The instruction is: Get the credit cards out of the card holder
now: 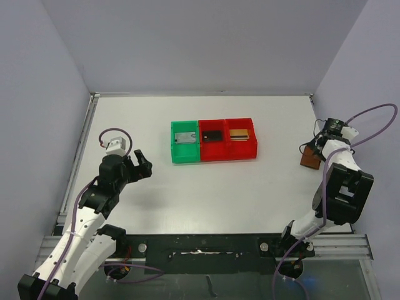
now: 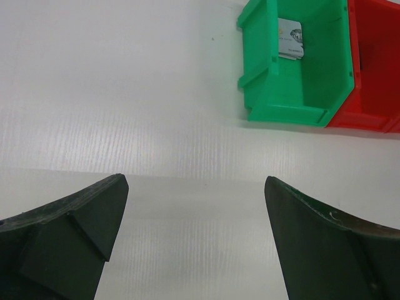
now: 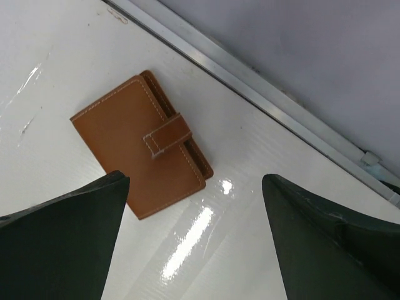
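**A:** Where is the card holder [image 3: 140, 144]?

**B:** It lies closed and flat on the table [image 3: 250, 206], beneath the right pincer [image 3: 195, 187] and a little to its left, with part of one long edge hidden behind the left finger. That pincer is spread wide, holds nothing and is clear of the leather.

**A:** How should it go in?

**B:** I'd say this is a reach for the holder. It is thin, so the fingers should straddle its narrow width and come low onto the two long edges. They should miss the strap [image 3: 167, 136] that crosses the opening side. The rail [image 3: 262, 100] runs just beyond the pincer, so there is little room that way.

**A:** What does the overhead view add?

**B:** It shows credit cards in three bins, well apart from the right pincer: silver cards [image 1: 184, 137] in the green bin [image 1: 174, 155], and black and gold cards [image 1: 238, 133] in the red bins [image 1: 227, 154]. The left pincer [image 2: 195, 184] is also wide and empty over bare table, with the green bin ahead to its right. Only the right wrist view shows the strap. No view shows whether any cards are inside.
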`<state>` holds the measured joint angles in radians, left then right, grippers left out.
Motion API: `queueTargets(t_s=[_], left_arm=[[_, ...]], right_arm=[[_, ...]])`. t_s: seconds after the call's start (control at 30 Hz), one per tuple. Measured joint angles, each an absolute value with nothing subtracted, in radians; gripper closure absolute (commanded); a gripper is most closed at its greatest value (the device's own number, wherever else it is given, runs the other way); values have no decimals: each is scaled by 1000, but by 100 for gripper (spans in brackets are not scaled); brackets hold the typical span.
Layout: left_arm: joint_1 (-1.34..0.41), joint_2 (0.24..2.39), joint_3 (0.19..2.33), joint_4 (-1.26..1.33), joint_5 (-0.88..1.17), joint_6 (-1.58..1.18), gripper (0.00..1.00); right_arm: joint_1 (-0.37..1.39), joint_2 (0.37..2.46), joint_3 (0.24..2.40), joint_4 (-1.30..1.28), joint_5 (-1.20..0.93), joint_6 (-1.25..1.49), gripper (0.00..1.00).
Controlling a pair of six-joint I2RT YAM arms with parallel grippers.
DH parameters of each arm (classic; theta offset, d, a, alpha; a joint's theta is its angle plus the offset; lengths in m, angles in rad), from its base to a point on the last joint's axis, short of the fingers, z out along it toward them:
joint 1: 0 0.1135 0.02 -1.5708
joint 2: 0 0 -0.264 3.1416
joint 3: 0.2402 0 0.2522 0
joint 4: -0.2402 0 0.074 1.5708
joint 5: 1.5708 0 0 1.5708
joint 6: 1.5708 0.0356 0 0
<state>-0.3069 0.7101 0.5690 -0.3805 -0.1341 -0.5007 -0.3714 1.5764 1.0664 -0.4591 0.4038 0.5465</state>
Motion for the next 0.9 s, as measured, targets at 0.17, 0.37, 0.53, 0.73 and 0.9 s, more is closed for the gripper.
queueTargets(t_s=[0.17, 0.37, 0.53, 0.73, 0.9], left_arm=[[-307, 710, 569, -380, -134, -501, 9], [-307, 710, 569, -380, -140, -493, 9], [-307, 710, 569, -381, -158, -489, 9], [-312, 710, 569, -381, -167, -489, 9], [-313, 710, 569, -381, -172, -489, 9]], right_arm=[[-393, 1690, 1108, -400, 369, 533, 16], [-392, 1814, 1128, -343, 309, 536, 28], [-389, 1802, 1085, -273, 274, 542, 39], [-371, 1712, 952, -169, 244, 542, 53], [-304, 1627, 851, -138, 211, 539, 55]])
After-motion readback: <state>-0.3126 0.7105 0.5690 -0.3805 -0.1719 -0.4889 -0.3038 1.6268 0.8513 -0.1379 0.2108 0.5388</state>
